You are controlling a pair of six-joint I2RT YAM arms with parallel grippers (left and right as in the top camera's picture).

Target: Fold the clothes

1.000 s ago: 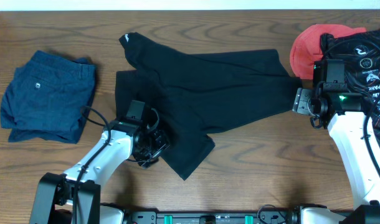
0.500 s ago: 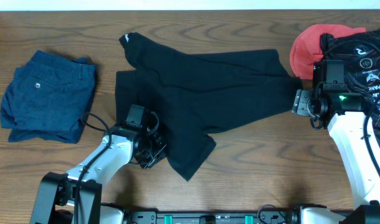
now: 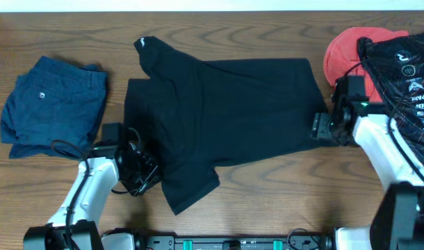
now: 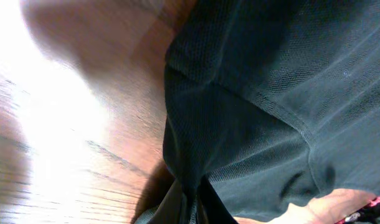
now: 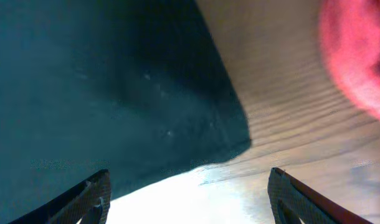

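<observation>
A black T-shirt (image 3: 226, 118) lies spread across the middle of the wooden table. My left gripper (image 3: 138, 171) sits at the shirt's lower left edge and is shut on a bunched fold of the black fabric (image 4: 240, 118). In the left wrist view the left gripper (image 4: 193, 208) pinches that cloth tight between its jaws. My right gripper (image 3: 320, 129) is at the shirt's right edge. It stands open, low over the table, in the right wrist view (image 5: 190, 205). Its fingers (image 5: 93, 199) straddle the shirt's edge (image 5: 227, 134), touching nothing.
Folded blue shorts (image 3: 52, 107) lie at the far left. A red garment (image 3: 344, 52) and a black printed garment (image 3: 406, 76) are piled at the far right, just behind my right arm. Bare wood runs along the front edge.
My left gripper has shut on the shirt's edge and pulled it left, dragging the lower flap with it. My right gripper has moved left and down to the shirt's right edge.
</observation>
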